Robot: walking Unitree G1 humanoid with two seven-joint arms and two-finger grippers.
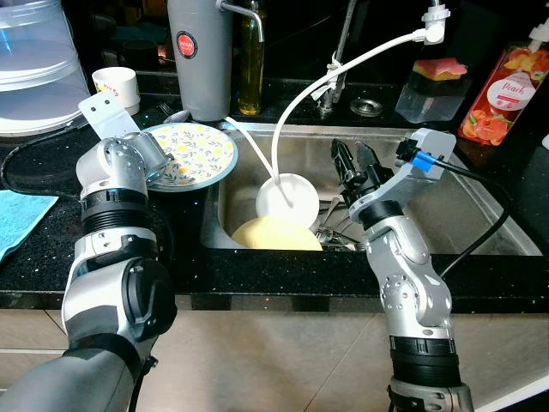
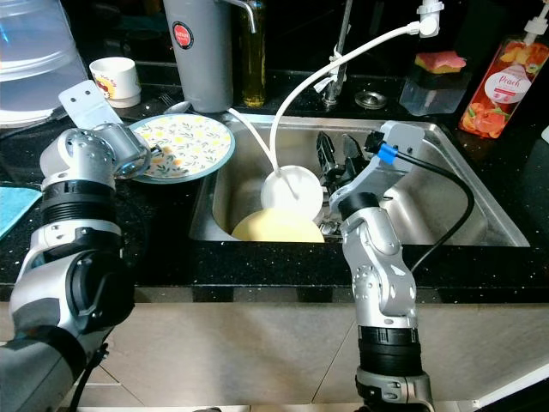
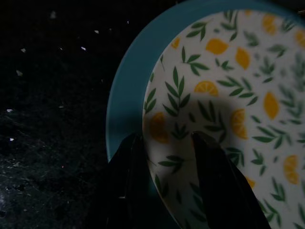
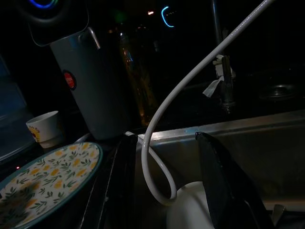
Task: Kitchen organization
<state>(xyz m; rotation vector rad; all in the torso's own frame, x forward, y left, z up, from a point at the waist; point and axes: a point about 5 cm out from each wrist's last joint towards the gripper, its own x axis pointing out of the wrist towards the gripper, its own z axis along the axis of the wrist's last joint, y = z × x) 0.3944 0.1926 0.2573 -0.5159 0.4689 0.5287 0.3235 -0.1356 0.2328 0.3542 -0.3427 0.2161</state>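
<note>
On the black counter at centre left, beside the sink, the left gripper is open over the rim of the lemon-patterned plate. The right gripper hovers spread over the sink. Likely next: lifting the plate clear.

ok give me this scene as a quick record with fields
left gripper: at the plate's rim, on the counter left of the sink
right gripper: open, over the sink
in sink: white bowl, yellow bowl, white hose
behind plate: grey jug, cup
</note>
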